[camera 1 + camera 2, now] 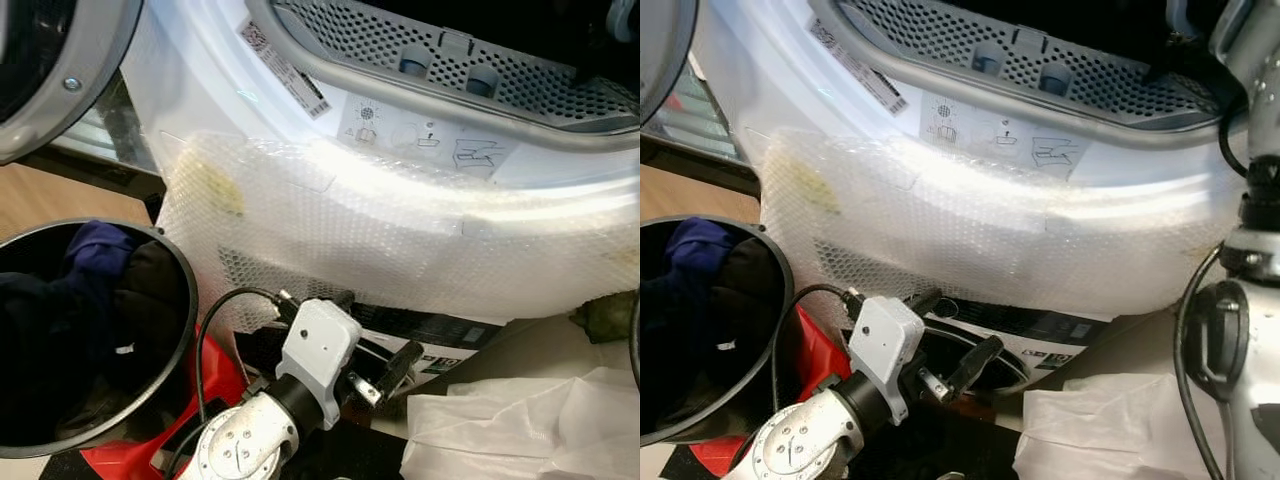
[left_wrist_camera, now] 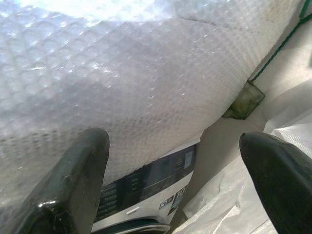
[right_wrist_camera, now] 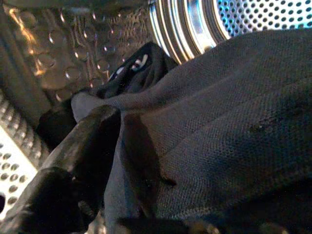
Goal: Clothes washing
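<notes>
Dark grey woven garment [image 3: 219,122] lies inside perforated steel washer drum [image 3: 265,14], loose against right gripper [image 3: 122,195] jaws; left gripper [image 2: 173,185] jaws spread wide, empty, near bubble-wrapped white washer front [image 1: 400,230].

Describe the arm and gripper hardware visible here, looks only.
Left arm: silver metal wrist with bolt heads, white boxy module, black cable looped beside it, left gripper with two long glossy black fingers. Right arm: silver casing, black round joint cover, black cable; its finger is scuffed black.

White washing machine [image 1: 210,90], perforated grey drum rim [image 1: 450,60], dark grey woven garment [image 3: 229,126].
</notes>
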### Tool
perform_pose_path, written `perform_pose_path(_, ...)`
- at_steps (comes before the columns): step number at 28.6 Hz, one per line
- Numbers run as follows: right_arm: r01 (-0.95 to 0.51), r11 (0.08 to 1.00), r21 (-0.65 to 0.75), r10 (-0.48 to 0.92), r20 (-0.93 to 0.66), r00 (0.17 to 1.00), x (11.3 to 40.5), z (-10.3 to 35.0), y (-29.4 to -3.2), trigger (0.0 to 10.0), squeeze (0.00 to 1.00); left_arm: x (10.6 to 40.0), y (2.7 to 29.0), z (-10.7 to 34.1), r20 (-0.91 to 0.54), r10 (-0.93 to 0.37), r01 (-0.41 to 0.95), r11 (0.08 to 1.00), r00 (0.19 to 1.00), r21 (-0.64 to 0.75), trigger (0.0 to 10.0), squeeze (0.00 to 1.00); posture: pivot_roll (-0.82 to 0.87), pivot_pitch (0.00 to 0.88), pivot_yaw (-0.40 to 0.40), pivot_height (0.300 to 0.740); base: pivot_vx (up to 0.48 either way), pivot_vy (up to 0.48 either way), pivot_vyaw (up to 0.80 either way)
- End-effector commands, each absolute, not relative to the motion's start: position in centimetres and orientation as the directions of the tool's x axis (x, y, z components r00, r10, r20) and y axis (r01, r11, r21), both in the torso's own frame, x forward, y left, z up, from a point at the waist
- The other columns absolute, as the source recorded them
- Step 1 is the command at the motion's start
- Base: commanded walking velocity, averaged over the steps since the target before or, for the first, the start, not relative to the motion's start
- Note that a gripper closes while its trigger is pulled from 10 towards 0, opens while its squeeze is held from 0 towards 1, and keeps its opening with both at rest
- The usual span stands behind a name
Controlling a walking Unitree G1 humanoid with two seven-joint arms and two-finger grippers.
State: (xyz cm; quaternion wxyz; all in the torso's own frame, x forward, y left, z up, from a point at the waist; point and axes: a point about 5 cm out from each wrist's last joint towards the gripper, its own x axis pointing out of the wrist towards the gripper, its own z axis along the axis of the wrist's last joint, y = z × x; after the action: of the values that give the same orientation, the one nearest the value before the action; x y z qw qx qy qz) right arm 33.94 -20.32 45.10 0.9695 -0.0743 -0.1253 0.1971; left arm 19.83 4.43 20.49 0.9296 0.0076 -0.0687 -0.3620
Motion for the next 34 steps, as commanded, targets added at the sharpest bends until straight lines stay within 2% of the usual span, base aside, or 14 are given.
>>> perform_pose_path(1, -0.349, 0.913, -0.209, 0.388, 0.189, 0.902, 32.9, 45.1, -20.9, 10.0, 0.0, 19.4, 3.9, 20.2, 0.118, -0.702, 0.701, 0.711, 0.702, 0.061, 10.0, 0.0, -0.09, 0.15, -0.162, 0.74, 0.0, 0.0, 0.0)
perform_pose_path(8, -0.361, 0.925, -0.115, 0.372, 0.089, 0.924, 32.6, 43.0, -20.5, 10.0, 0.0, 19.5, 3.8, 20.3, 0.126, -0.7, 0.699, 0.713, 0.703, 0.056, 10.0, 0.0, -0.1, 0.153, -0.166, 0.74, 0.0, 0.0, 0.0)
perform_pose_path(12, -0.303, 0.951, -0.057, 0.306, 0.047, 0.951, 32.6, 41.7, -20.4, 10.0, 0.0, 19.5, 3.6, 20.2, 0.126, -0.703, 0.703, 0.71, 0.7, 0.051, 10.0, 0.0, -0.11, 0.156, -0.167, 0.74, 0.0, 0.0, 0.0)
perform_pose_path(21, -0.351, 0.933, -0.072, 0.358, 0.13, 0.925, 30.8, 42.2, -20.7, 10.0, 0.0, 19.6, 3.5, 20.2, 0.133, -0.703, 0.704, 0.709, 0.699, 0.042, 10.0, 0.0, -0.12, 0.157, -0.163, 0.74, 0.0, 0.0, 0.0)
perform_pose_path(25, -0.473, 0.879, -0.057, 0.469, 0.273, 0.84, 28.9, 42.7, -21.4, 10.0, 0.0, 19.7, 3.5, 20.2, 0.136, -0.705, 0.707, 0.706, 0.696, 0.044, 10.0, 0.0, -0.13, 0.157, -0.151, 0.74, 0.0, 0.0, 0.0)
perform_pose_path(26, -0.473, 0.879, -0.057, 0.469, 0.273, 0.84, 28.9, 42.7, -21.4, 10.0, 0.0, 19.7, 3.5, 20.2, 0.136, -0.705, 0.707, 0.706, 0.696, 0.044, 10.0, 0.0, -0.13, 0.157, -0.151, 0.74, 0.0, 0.0, 0.0)
perform_pose_path(28, -0.539, 0.839, -0.071, 0.527, 0.351, 0.774, 27.9, 42.6, -21.3, 10.0, 0.0, 19.8, 3.6, 20.2, 0.138, -0.707, 0.708, 0.705, 0.694, 0.047, 10.0, 0.0, -0.13, 0.157, -0.144, 0.74, 0.0, 0.0, 0.0)
perform_pose_path(30, -0.573, 0.815, -0.087, 0.561, 0.366, 0.743, 27.4, 42.1, -21.3, 10.0, 0.0, 19.8, 3.7, 20.2, 0.137, -0.708, 0.709, 0.703, 0.693, 0.051, 10.0, 0.0, -0.12, 0.158, -0.14, 0.74, 0.0, 0.0, 0.0)
perform_pose_path(31, -0.661, 0.742, -0.109, 0.652, 0.345, 0.675, 26.4, 40.7, -20.9, 10.0, 0.0, 20.0, 3.8, 20.2, 0.135, -0.711, 0.711, 0.701, 0.69, 0.061, 10.0, 0.0, -0.12, 0.154, -0.131, 0.74, 0.0, 0.0, 0.0)
perform_pose_path(34, -0.699, 0.702, -0.134, 0.697, 0.331, 0.636, 25.7, 39.6, -20.6, 10.0, 0.0, 20.1, 3.9, 20.2, 0.133, -0.711, 0.709, 0.701, 0.69, 0.071, 10.0, 0.0, -0.12, 0.151, -0.124, 0.74, 0.0, 0.0, 0.0)
